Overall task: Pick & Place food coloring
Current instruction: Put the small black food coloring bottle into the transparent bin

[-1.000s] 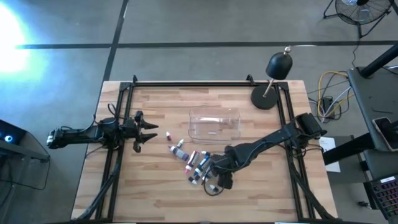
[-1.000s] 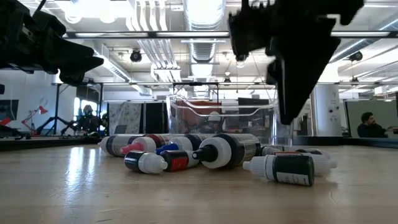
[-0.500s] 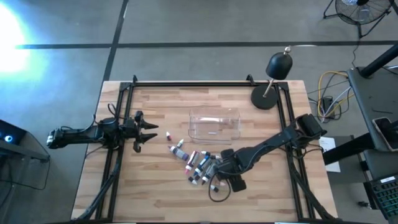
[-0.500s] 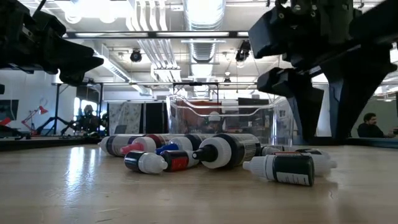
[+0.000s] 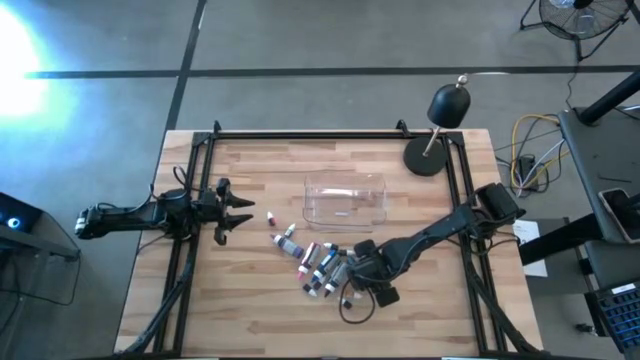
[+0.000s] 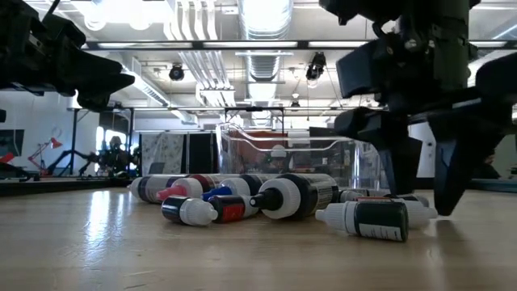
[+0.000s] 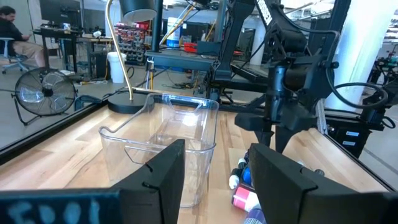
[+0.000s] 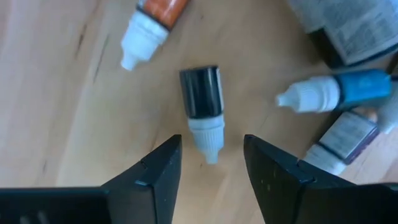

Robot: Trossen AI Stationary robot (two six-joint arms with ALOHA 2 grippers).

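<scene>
The food coloring bottles (image 5: 315,262) lie on their sides in a loose cluster at the table's middle, also in the low view (image 6: 275,198). My right gripper (image 5: 351,281) hangs over the cluster's near right end, fingers pointing down and open (image 6: 424,198). In the right wrist view its fingers (image 8: 208,177) stand on either side of the white cap of one dark bottle (image 8: 201,93) without touching it. My left gripper (image 5: 240,212) waits open at the table's left, above the wood (image 7: 214,180).
A clear plastic tray (image 5: 345,198) stands just beyond the bottles toward the far edge (image 7: 161,134). A black desk lamp (image 5: 440,125) sits at the far right corner. A black metal frame runs round the table. Bare wood lies near and left of the cluster.
My right gripper has turned about its wrist, shifted slightly toward the table's right, and come down until its fingertips hang just above the wood at the cluster's near right end. The bottles have not moved.
</scene>
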